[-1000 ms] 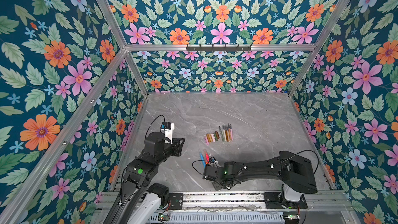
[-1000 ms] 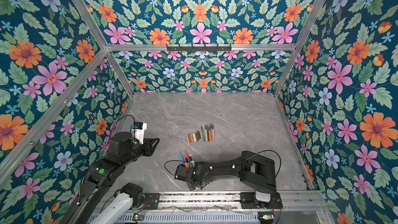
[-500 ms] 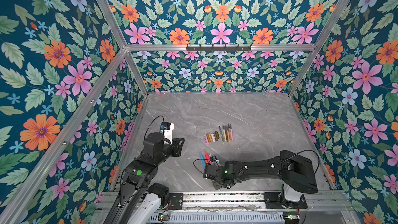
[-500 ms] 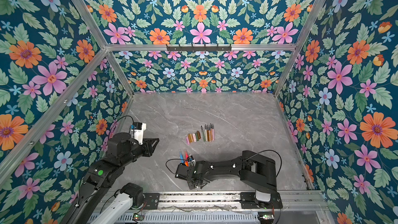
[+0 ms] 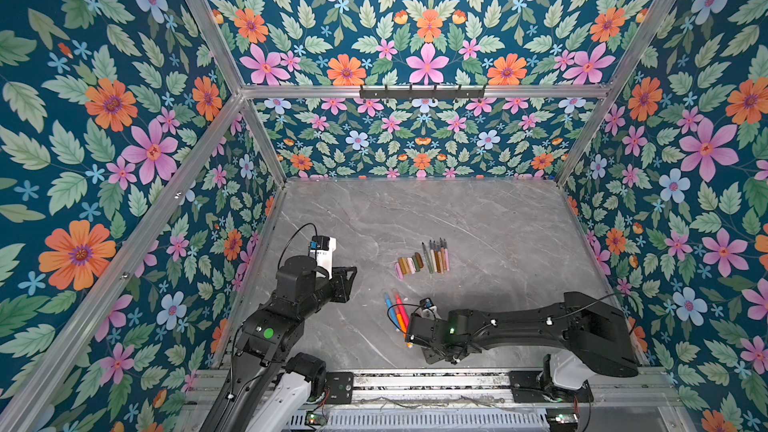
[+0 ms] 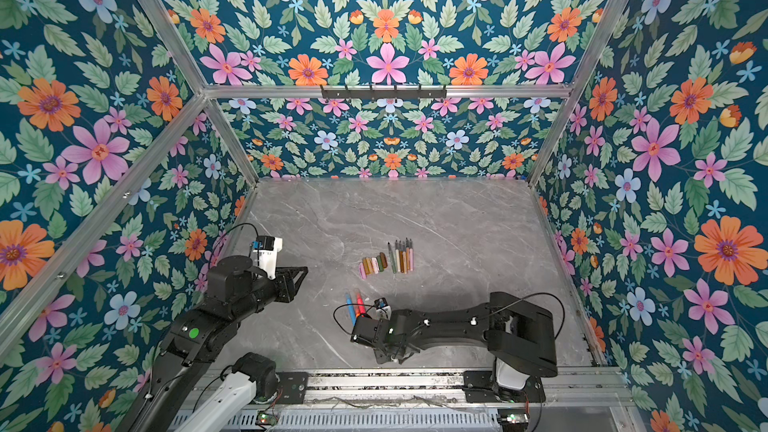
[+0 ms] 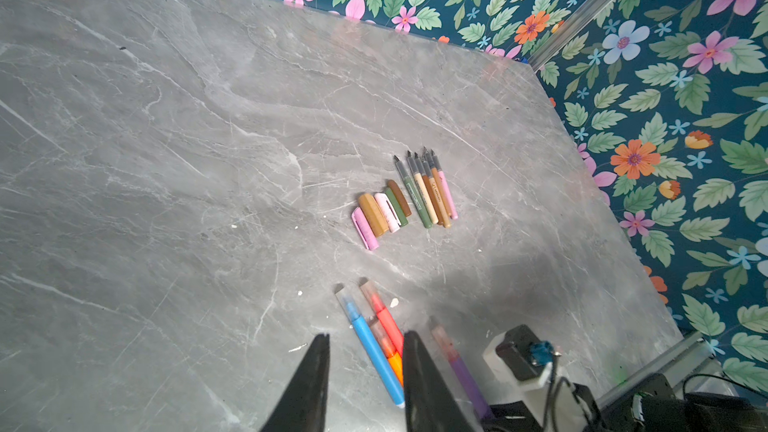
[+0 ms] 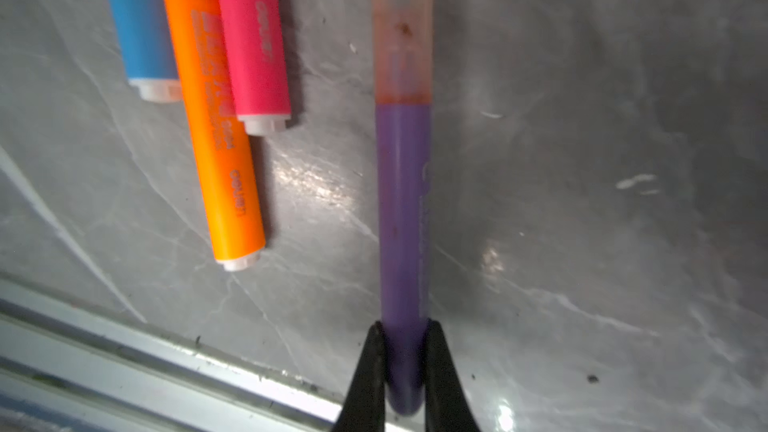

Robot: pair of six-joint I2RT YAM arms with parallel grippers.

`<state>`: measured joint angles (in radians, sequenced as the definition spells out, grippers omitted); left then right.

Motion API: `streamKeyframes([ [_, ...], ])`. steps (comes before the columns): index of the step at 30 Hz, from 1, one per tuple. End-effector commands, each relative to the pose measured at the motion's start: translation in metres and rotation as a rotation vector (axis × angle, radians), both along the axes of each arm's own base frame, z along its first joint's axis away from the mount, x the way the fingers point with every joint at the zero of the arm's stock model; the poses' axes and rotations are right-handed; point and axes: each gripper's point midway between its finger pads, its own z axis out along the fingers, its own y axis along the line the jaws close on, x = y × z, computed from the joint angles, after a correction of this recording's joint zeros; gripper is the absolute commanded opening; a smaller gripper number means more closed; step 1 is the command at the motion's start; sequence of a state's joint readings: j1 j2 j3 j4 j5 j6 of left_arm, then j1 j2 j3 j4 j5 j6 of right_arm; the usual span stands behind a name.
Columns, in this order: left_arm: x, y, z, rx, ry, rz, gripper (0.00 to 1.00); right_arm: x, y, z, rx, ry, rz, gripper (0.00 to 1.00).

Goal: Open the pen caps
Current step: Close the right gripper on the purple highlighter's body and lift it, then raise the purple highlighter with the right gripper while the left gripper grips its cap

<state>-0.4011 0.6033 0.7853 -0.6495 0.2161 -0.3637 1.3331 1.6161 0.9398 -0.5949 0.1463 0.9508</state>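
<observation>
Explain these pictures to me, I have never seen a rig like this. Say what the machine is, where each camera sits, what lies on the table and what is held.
Two black robot arms stand at the near edge of a grey table inside a flowered booth. The two wide pictures come from one twin-lens camera overhead; the two close ones from a camera on each arm's wrist. On the table lie a row of loose caps, a bunch of bare pens beside them, and three capped pens, blue, orange and pink. The right gripper is shut on the tail of a purple pen whose reddish cap is on. The left gripper is open and holds nothing.
</observation>
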Motion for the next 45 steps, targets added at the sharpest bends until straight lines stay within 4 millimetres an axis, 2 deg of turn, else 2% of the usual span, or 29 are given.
streamKeyframes([
  [1, 0.001, -0.003, 0.004, -0.007, -0.016, -0.015, 0.32, 0.005, -0.013, 0.005, -0.014, -0.04, -0.033, 0.0],
  [8, 0.004, -0.009, 0.002, -0.035, 0.025, -0.017, 0.29, 0.007, -0.015, 0.021, 0.079, -0.076, -0.052, 0.0],
  [11, 0.002, -0.01, 0.01, -0.056, 0.007, -0.024, 0.29, 0.009, -0.013, 0.031, 0.115, -0.096, -0.029, 0.0],
  [12, 0.001, -0.01, 0.012, -0.073, 0.008, -0.016, 0.3, 0.009, -0.012, 0.033, 0.128, -0.103, -0.024, 0.0],
  [14, -0.004, -0.022, 0.013, -0.182, 0.015, -0.05, 0.31, 0.011, -0.012, 0.04, 0.15, -0.119, -0.019, 0.0],
  [18, -0.007, -0.052, -0.01, -0.448, 0.1, -0.117, 0.32, 0.014, -0.008, 0.056, 0.222, -0.156, -0.005, 0.0],
  [21, -0.006, -0.063, -0.032, -0.567, 0.147, -0.115, 0.32, 0.016, -0.008, 0.063, 0.286, -0.179, -0.015, 0.0],
  [24, -0.006, -0.07, -0.034, -0.639, 0.144, -0.118, 0.34, 0.014, -0.008, 0.064, 0.358, -0.184, -0.026, 0.0],
  [27, -0.008, -0.081, -0.038, -0.64, 0.158, -0.134, 0.35, 0.01, 0.0, 0.067, 0.442, -0.174, -0.006, 0.0],
  [33, -0.02, -0.119, -0.065, -0.57, 0.243, -0.191, 0.35, 0.005, 0.014, 0.081, 0.514, -0.166, 0.057, 0.0],
  [38, -0.031, -0.151, -0.071, -0.504, 0.273, -0.262, 0.32, 0.009, 0.005, 0.079, 0.499, -0.171, 0.011, 0.0],
  [45, -0.037, -0.168, -0.075, -0.47, 0.298, -0.3, 0.35, 0.007, -0.004, 0.079, 0.52, -0.165, -0.014, 0.0],
])
